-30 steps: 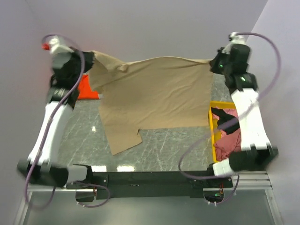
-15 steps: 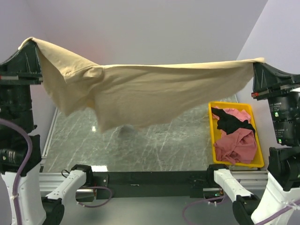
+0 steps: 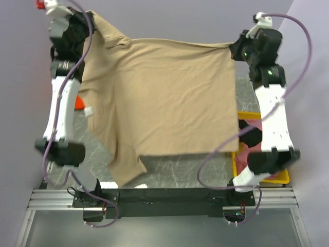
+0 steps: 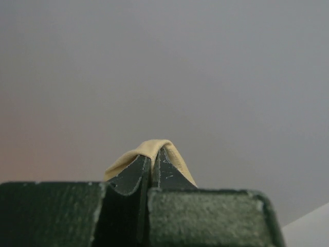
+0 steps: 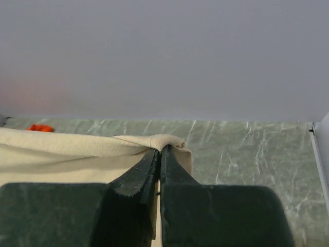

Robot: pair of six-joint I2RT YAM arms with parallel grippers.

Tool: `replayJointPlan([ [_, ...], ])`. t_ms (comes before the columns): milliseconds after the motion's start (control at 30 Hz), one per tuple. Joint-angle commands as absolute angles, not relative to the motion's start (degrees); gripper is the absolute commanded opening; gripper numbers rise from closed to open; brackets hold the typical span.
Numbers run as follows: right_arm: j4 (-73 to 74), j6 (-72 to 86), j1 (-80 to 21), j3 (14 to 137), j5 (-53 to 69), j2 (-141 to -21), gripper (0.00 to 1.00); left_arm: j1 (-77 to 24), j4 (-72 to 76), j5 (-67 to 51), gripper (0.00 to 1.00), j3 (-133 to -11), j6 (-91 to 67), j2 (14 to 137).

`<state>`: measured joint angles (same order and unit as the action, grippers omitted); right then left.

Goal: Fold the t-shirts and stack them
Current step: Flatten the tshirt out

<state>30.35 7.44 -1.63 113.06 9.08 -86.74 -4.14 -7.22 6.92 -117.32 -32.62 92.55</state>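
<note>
Cloth of the tan t-shirt [image 3: 164,98], seen from above, hides most of the table [image 3: 175,170] and all but a sliver of the orange-red t-shirt [image 3: 78,103] at its left edge, and the right arm [image 3: 272,113] covers much of the yellow tray [image 3: 247,114] on its right. Both arms reach far forward, with the left gripper [image 3: 91,19] and right gripper [image 3: 232,50] at its far corners. The left wrist view shows jaws pressed together on a tan fold against a blank wall, and the right wrist view shows jaws likewise pinched on a corner, with the rest of the shirt cut off at the left.
</note>
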Motion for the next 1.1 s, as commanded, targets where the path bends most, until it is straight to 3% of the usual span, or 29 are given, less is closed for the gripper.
replayJointPlan([
  [0, 26.2, 6.0, -1.5, 124.4, 4.0, -93.2, 0.00, -0.2, -6.7, -4.5, 0.01, -131.3, -33.7, 101.7],
  [67, 28.3, 5.5, -1.5, 134.4, 3.3, -96.8, 0.00, 3.1, -8.0, -6.9, 0.01, -141.9, -36.8, 108.0],
  [167, 27.2, 4.4, -1.4, 139.8, 3.7, -100.0, 0.00, 6.5, -2.9, -12.4, 0.01, -143.5, -42.8, 108.0],
  [233, 24.4, 4.1, -1.1, 136.6, 4.3, -98.3, 0.00, 6.9, 2.9, -12.0, 0.01, -136.7, -43.6, 105.2],
  [400, 22.0, 4.0, -1.0, 123.2, 4.5, -91.2, 0.00, 6.9, 1.9, -16.5, 0.01, -129.9, -42.3, 99.9],
  [500, 21.4, 4.2, -0.7, 112.9, 4.0, -87.6, 0.00, 6.9, 3.2, -19.4, 0.01, -115.5, -41.6, 93.3],
  [633, 16.1, 4.7, -0.8, 92.4, 5.4, -82.5, 0.00, 6.7, 9.1, -16.4, 0.01, -79.4, -44.0, 80.4],
  [733, 15.1, 6.8, -0.8, 80.7, 5.0, -80.0, 0.00, 6.2, 8.8, -14.4, 0.01, -61.3, -46.7, 71.6],
  [933, 15.7, 15.7, -0.8, 64.3, 4.8, -78.5, 0.00, -1.0, -4.5, -3.6, 0.01, -41.8, -48.0, 59.1],
  [1067, 17.7, 18.7, -0.8, 59.9, 3.3, -76.7, 0.00, -3.3, -16.3, 3.1, 0.01, -39.4, -50.7, 54.2],
])
